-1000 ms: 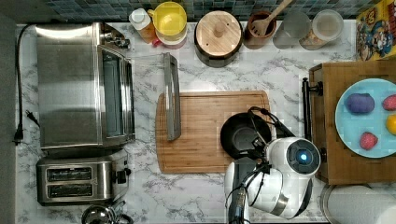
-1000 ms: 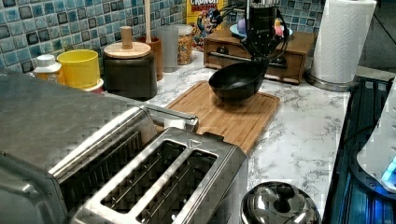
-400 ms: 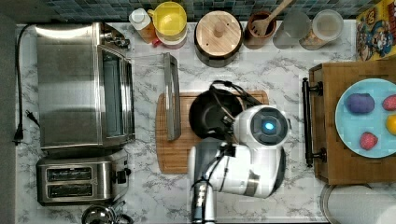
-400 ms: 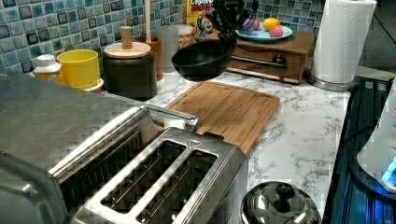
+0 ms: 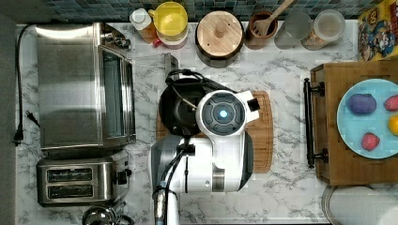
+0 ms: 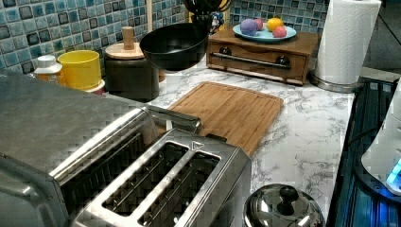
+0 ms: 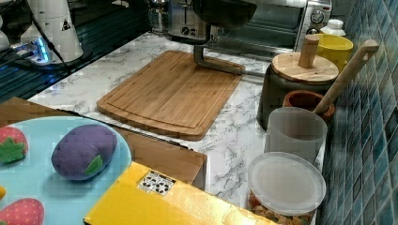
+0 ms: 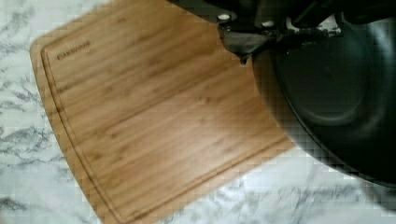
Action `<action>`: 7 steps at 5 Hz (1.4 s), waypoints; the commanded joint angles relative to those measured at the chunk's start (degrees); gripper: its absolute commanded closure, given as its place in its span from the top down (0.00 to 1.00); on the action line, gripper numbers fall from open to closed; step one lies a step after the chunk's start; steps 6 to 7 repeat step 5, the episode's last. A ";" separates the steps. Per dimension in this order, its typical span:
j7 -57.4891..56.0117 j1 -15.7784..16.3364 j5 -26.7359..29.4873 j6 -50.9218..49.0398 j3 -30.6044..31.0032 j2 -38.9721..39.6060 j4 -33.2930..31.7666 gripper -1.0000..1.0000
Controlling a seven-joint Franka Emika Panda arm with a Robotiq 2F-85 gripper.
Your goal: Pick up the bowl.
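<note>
Hanging above the stamped board [image 8: 154, 126], black bowl [image 6: 174, 46], airborne

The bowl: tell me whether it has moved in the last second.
Yes. The bowl has risen off the wooden board and, in the left view, shifted left toward the lidded pot.

Bowl [image 6: 175, 46] held aloft by pincer [image 6: 204, 20], above wood board [image 6: 229, 111].

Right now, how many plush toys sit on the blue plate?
4 on the blue plate: purple toy, red toy, red toy at the edge, yellow toy. More may be hidden.
</note>
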 commanded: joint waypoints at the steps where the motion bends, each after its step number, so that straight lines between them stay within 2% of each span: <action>1: -3.07 -1.64 1.95 -1.55 -3.20 -2.15 8.83 0.00; 7: -2.95 -0.66 1.79 -1.54 -4.12 -2.15 8.83 0.00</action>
